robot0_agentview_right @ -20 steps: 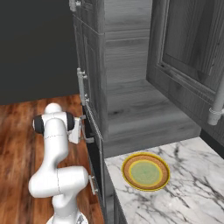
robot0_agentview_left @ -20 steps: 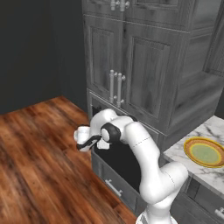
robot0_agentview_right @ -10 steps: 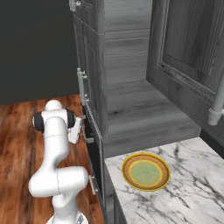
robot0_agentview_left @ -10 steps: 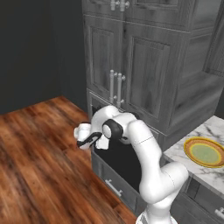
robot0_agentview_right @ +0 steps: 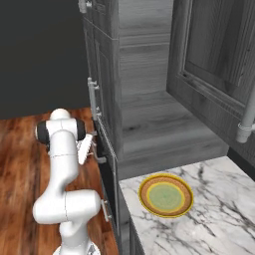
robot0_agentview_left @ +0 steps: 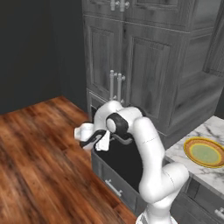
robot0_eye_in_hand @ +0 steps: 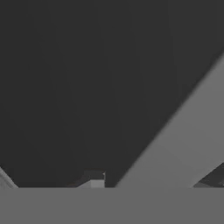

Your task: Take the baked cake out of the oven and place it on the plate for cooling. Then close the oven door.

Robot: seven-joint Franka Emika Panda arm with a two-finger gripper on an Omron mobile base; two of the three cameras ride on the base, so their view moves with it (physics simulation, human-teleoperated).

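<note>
1. One gripper (robot0_agentview_left: 101, 141) sits at the top edge of the oven door (robot0_agentview_left: 124, 164), fingers drawn in close around the silver bar handle (robot0_agentview_left: 124, 141). In the hand view that handle (robot0_eye_in_hand: 175, 144) crosses as a pale diagonal bar running between the fingertips, so I judge it clamped on the handle, though the contact itself is too dark to confirm.
2. The oven (robot0_agentview_right: 107, 172) looks closed: its dark door stands upright below the grey cabinet doors (robot0_agentview_left: 131, 70), so the baked cake is presumably inside, hidden behind it.
3. The plate (robot0_agentview_right: 166, 195) waits on the marble counter (robot0_agentview_right: 219, 214), well apart from the gripper and to the arm's right; it also shows at the edge of the left base view (robot0_agentview_left: 204, 152).
4. Risks from here (all guesses):
   - The fingers could slip off the round bar if the pull does not follow the door's downward arc.
   - A pull straight out instead of out and down could strain the grip or stall the arm.
   - The base stands close to the door, so the door swinging down could strike the robot's own body.
5. No brand, label or readable writing shows on the oven, cabinets or plate.
</note>
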